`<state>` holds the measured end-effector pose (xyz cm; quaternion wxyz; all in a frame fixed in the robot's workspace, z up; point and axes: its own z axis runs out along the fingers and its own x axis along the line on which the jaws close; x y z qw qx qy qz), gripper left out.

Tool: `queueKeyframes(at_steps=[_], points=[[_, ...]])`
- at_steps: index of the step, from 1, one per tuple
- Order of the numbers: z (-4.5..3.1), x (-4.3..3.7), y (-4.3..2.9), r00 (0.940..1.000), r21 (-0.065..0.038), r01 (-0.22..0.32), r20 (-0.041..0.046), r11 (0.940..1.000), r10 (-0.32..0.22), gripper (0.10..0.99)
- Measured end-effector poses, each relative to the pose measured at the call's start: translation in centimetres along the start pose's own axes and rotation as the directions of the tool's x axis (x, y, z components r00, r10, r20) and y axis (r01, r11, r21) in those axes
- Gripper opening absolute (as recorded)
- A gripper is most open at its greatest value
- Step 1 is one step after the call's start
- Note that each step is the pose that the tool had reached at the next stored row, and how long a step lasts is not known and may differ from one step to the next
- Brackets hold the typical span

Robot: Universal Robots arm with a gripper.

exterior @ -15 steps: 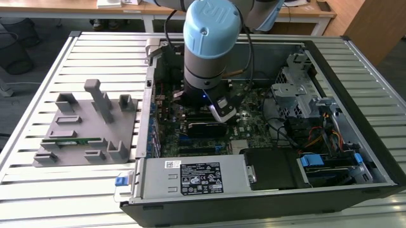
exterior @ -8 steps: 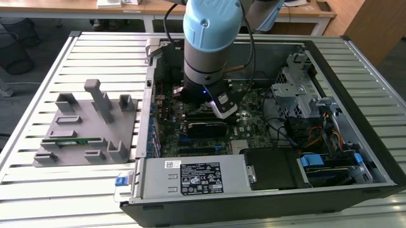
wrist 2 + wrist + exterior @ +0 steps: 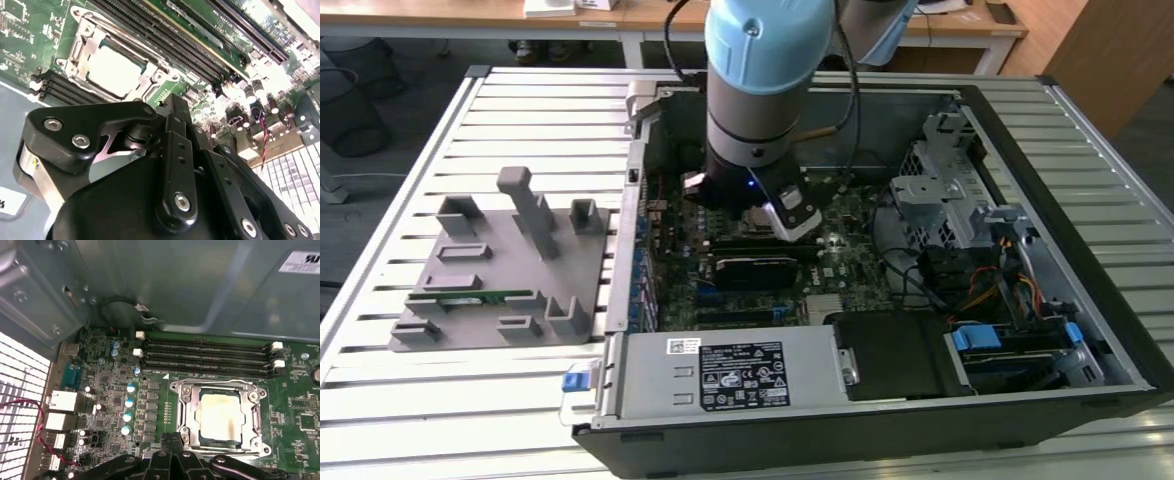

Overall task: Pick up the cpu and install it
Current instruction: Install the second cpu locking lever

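Note:
The cpu (image 3: pixel 220 417) lies flat in the metal socket frame (image 3: pixel 182 405) on the green motherboard, its silvery top facing up. It shows again in the second wrist view as the cpu (image 3: pixel 112 70), seated inside the same frame. My gripper (image 3: pixel 172 437) hangs just above the board beside the socket's edge, its two black fingers pressed together with nothing between them. The gripper (image 3: pixel 176 102) is shut in the second wrist view too. In the exterior view the arm (image 3: pixel 754 100) reaches down into the open computer case (image 3: pixel 1014 230).
Black memory slots (image 3: pixel 205 357) run alongside the socket. A grey fixture tray (image 3: pixel 494 270) holding a green memory stick (image 3: pixel 474 297) lies at the exterior view's left. The power supply (image 3: pixel 720 370), drive cage (image 3: pixel 947 190) and cables crowd the case.

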<state>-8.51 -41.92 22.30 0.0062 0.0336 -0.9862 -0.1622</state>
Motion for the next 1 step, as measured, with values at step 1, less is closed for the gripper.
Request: queueKeyframes(at_steps=[1], points=[[-0.14,0.0,0.05,1.0,-0.001,0.0,0.0001,1.0,0.0,0.106]])
